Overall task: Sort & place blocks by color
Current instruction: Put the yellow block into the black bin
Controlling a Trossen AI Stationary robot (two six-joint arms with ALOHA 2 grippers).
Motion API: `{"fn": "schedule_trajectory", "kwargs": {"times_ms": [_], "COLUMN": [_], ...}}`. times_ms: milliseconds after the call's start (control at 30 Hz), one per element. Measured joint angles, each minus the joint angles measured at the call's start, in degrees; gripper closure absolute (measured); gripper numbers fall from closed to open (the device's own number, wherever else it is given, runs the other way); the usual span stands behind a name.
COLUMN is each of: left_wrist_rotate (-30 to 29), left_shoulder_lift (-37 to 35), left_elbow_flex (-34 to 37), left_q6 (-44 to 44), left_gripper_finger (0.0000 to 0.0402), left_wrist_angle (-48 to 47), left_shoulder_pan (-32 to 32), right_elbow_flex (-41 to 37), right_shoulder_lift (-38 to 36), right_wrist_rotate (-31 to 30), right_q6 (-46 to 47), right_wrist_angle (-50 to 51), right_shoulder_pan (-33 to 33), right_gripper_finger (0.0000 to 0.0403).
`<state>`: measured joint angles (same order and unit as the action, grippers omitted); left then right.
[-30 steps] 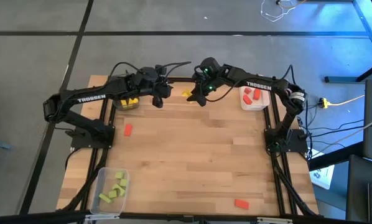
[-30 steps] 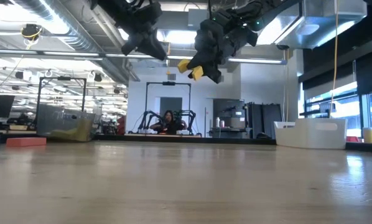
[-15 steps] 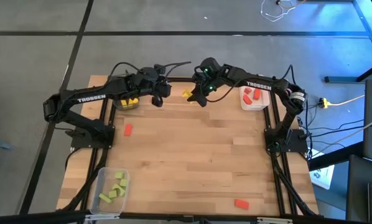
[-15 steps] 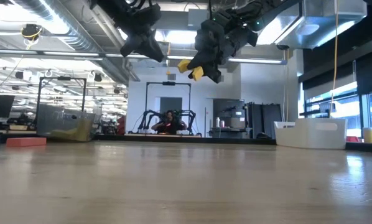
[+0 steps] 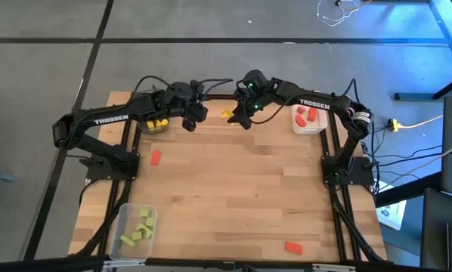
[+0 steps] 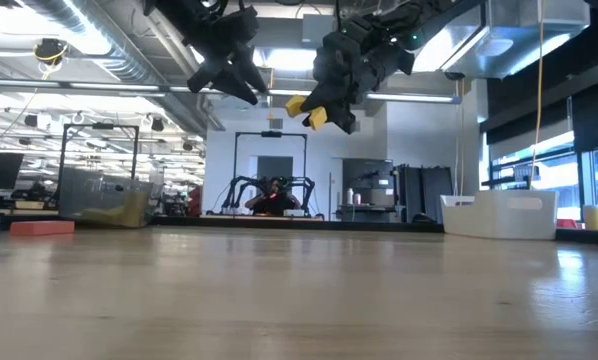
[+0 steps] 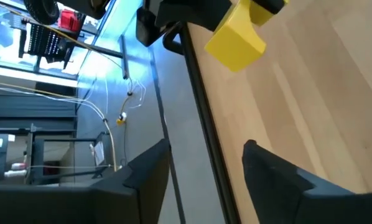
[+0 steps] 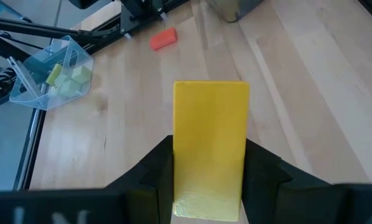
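Observation:
My right gripper (image 5: 239,113) (image 8: 209,171) hangs high over the table's far edge, shut on a yellow block (image 5: 227,114) (image 6: 304,107) (image 8: 211,143). My left gripper (image 5: 190,119) (image 7: 204,174) is open and hovers just to the left of it, holding nothing; its wrist view shows the yellow block (image 7: 236,40) ahead. More yellow blocks lie in the dark grey tray (image 5: 156,125), red blocks in the white tray (image 5: 308,119), and green blocks in the clear tray (image 5: 137,225). Two red blocks (image 5: 156,157) (image 5: 293,247) lie on the table. My right gripper pinches the yellow block between its two fingers (image 8: 155,168), one on each long side (image 8: 180,155). The fingers slant down toward the table's left. The block is lifted clear, and its free end (image 8: 211,93) sticks out past the fingertips.
The dark grey tray sits at the far left, the white tray (image 6: 499,213) at the far right, the clear tray at the near left corner. The wooden table's (image 5: 233,196) middle is bare. A person (image 6: 271,197) sits far off in the room behind.
My left gripper has shifted a little toward the table's left, away from the right gripper, and turned slightly. My right gripper and the yellow block have kept still.

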<state>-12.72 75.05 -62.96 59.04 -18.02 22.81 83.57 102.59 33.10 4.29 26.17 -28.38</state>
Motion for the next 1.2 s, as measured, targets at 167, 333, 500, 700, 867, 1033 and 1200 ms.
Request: {"fn": "schedule_trajectory", "kwargs": {"times_ms": [167, 333, 500, 700, 867, 1033, 1200], "left_wrist_rotate": [-2.0, -3.2, -2.9, -2.8, -2.8, -2.8, 1.0], "left_shoulder_lift": [0.0, 0.0, 0.0, 0.0, 0.0, 0.0, 0.0], "left_elbow_flex": [0.0, 0.0, 0.0, 0.0, 0.0, 0.0, 0.0], "left_q6": [0.0, 0.0, -0.1, -0.1, -0.1, -0.4, -0.4], "left_gripper_finger": [0.0199, 0.0197, 0.0197, 0.0197, 0.0197, 0.0197, 0.0197], "left_wrist_angle": [0.1, 0.2, 0.2, 0.2, 0.2, 1.0, 1.0], "left_shoulder_pan": [0.3, 0.3, 0.3, 0.3, 0.3, 0.0, -0.1], "right_elbow_flex": [0.0, 0.0, 0.0, 0.0, 0.0, 0.0, 0.0], "right_shoulder_lift": [0.0, 0.0, 0.0, 0.0, 0.0, 0.0, 0.0], "right_wrist_rotate": [0.0, 0.0, 0.0, 0.0, 0.0, 0.0, 0.0], "right_q6": [0.1, 0.8, 1.4, 1.0, 1.2, 1.2, 1.2], "right_wrist_angle": [-0.3, -0.3, -0.3, -0.3, -1.0, -2.4, -2.5], "right_shoulder_pan": [0.0, 0.0, 0.0, 0.0, 0.0, 0.0, 0.0], "right_gripper_finger": [0.0273, 0.0273, 0.0273, 0.0273, 0.0273, 0.0273, 0.0273]}}
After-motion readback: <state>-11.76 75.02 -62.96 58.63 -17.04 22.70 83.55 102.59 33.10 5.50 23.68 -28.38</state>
